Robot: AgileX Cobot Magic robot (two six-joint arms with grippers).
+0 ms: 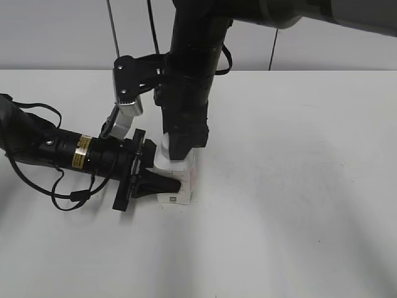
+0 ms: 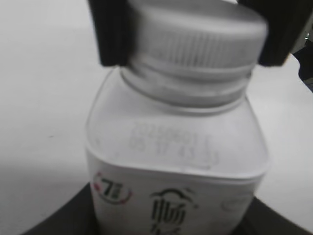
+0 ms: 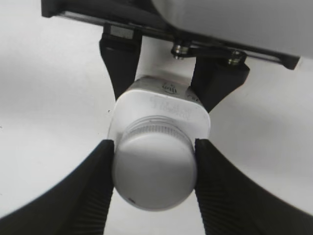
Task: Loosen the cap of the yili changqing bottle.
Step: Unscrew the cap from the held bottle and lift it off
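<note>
The yili changqing bottle [image 1: 184, 179] stands upright on the white table, a squat white bottle with red and black print. My left gripper [image 1: 162, 186] reaches in level from the left and is shut on the bottle's body [image 2: 176, 161]; its dark fingers show at the lower corners of the left wrist view. My right gripper [image 1: 183, 146] comes down from above and is shut on the white ribbed cap [image 3: 154, 169], one black finger on each side. The cap [image 2: 195, 34] sits on the neck. In the exterior view the right gripper hides part of the cap.
The white table [image 1: 298, 186] spreads bare to the right and front of the bottle. The left arm's black cables [image 1: 62, 195] loop on the table at the left. The right arm's column [image 1: 189, 74] stands over the bottle. A pale wall runs behind.
</note>
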